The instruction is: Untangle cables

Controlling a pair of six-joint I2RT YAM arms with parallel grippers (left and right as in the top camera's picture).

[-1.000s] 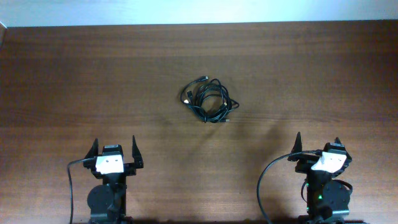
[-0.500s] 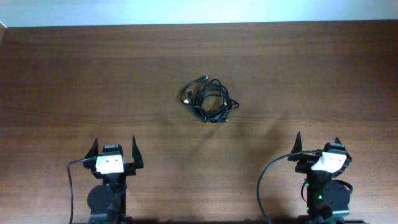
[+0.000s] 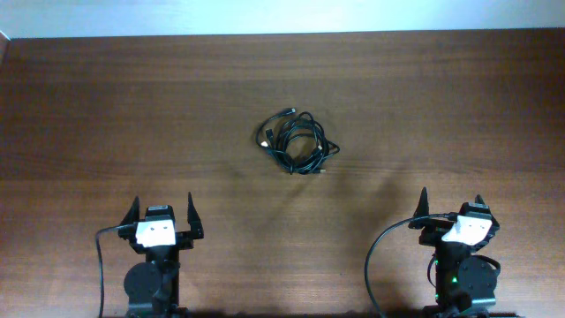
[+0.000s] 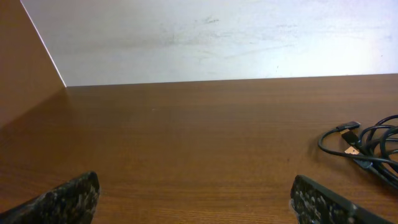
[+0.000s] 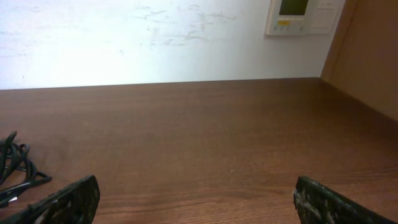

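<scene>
Carrying everything: the table point(image 3: 106, 106), dark brown wood, was the largest thing in view, and the cables were the only loose thing on it.
Cables: the cables point(image 3: 298, 146) lay as one looped black bundle on the far middle of the table. They were well apart from both my tools and ahead of the gap between them. The left wrist view caught them at its right edge, the right wrist view at its left edge.
Step in hand: waiting, not yet reaching out to the bundle, as I judged it; no cord was yet separated.
Doing it well: I judged it best to bring each tool in from its own side and pinch an outer strand of the loop, not the crossed middle. The two should then draw apart slowly and low over the table, so that no knot tightened and the bundle did not slide along whole.
Left tool: the left tool point(image 3: 163, 201) sat near the front edge with its fingers point(image 4: 68, 199) spread wide, gripping and touching nothing.
Right tool: the right tool point(image 3: 451, 196) stood likewise wide apart and empty.
Plug ends: the plug ends point(image 4: 351, 126) stuck out on the bundle's left side, and I judged them a fair start for tracing one cord.
</scene>
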